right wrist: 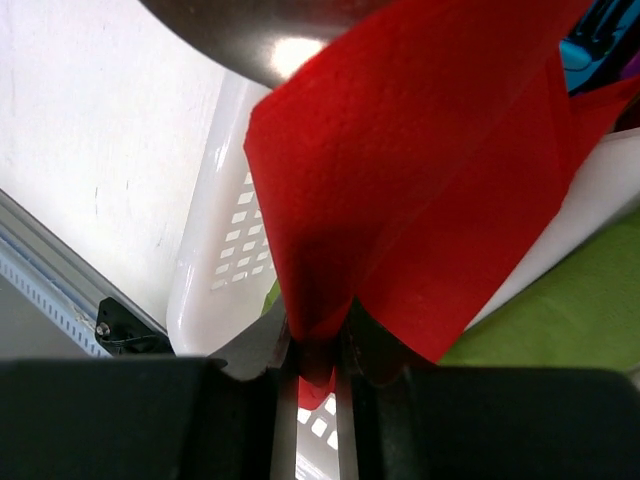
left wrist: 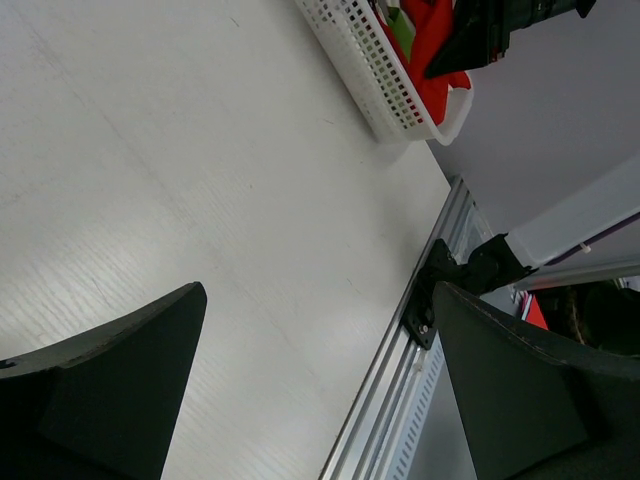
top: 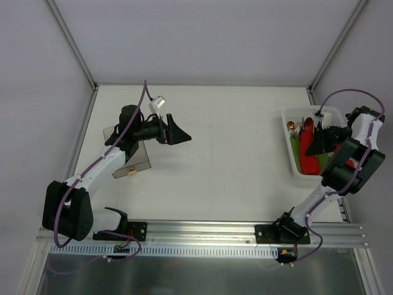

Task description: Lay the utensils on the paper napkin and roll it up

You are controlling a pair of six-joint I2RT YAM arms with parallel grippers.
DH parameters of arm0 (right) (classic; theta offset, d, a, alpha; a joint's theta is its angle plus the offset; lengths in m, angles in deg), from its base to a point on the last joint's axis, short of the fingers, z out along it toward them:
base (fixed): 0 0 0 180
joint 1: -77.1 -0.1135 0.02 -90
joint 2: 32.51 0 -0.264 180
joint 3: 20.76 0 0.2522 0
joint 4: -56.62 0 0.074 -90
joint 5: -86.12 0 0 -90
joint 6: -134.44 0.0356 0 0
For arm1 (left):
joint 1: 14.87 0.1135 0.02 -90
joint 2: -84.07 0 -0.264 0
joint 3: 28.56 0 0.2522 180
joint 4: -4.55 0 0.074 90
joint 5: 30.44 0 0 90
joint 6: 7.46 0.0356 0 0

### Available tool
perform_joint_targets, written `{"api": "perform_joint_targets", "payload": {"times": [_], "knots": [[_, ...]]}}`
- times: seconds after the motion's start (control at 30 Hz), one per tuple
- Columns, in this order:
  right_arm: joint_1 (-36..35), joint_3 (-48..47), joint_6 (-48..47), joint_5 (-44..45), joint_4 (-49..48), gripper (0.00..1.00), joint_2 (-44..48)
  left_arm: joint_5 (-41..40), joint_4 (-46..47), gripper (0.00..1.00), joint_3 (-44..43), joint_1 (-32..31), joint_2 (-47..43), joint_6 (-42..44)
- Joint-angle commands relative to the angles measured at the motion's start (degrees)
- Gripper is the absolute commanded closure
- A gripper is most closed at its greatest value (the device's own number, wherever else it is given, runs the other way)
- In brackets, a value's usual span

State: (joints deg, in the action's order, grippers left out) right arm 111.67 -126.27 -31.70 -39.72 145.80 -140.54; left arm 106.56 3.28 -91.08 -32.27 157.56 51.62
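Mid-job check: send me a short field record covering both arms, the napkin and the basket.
left fingers: open, empty, above bare table
right fingers: shut on the red napkin's edge
red napkin: pinched, over the basket
basket: white, right side of table, green napkin inside
step: napkin not yet laid flat on table

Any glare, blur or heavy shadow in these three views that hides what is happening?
Top external: even soft light, sharp, faint shadows. Left wrist: the open left fingers are dark and blurred, the table bright but readable. Right wrist: the red napkin fills the middle of the frame, shadowed where the right fingers pinch it; glare on what looks like a spoon bowl above.
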Motion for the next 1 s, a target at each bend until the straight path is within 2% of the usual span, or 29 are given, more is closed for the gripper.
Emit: {"api": "perform_joint_targets", "payload": {"times": [0.0, 0.27, 0.8, 0.83, 0.87, 0.93, 0.97], "knots": [[-0.03, 0.95, -1.21, -0.9, 19.68, 1.0, -1.83, -0.07, 4.12, 0.01, 0.24, -0.87, 1.12, -1.34], [-0.82, 4.56, -2.17, -0.55, 19.68, 1.0, -4.73, 0.28, 3.42, 0.01, 0.15, -0.96, 1.74, -0.28], [-1.26, -3.0, 1.6, -1.35, 19.51, 1.0, -16.07, -0.16, 2.8, 0.01, 0.41, -0.96, 1.92, 0.15], [-1.17, -3.35, 2.04, -1.17, 19.5, 0.97, -16.42, -0.33, 2.8, 0.01, 0.41, -0.87, 1.83, 0.15], [-1.17, -3.79, 2.22, -0.99, 19.5, 0.87, -16.43, -0.33, 2.8, 0.01, 0.41, -0.96, 1.92, 0.15], [-1.17, -4.49, 3.01, -0.82, 19.5, 0.77, -16.34, -0.16, 2.8, 0.01, 0.32, -0.87, 2.18, 0.15], [-1.17, -5.54, 3.45, -0.73, 19.42, 0.68, -16.16, -0.24, 2.8, 0.01, 0.24, -0.96, 2.01, 0.15]]}}
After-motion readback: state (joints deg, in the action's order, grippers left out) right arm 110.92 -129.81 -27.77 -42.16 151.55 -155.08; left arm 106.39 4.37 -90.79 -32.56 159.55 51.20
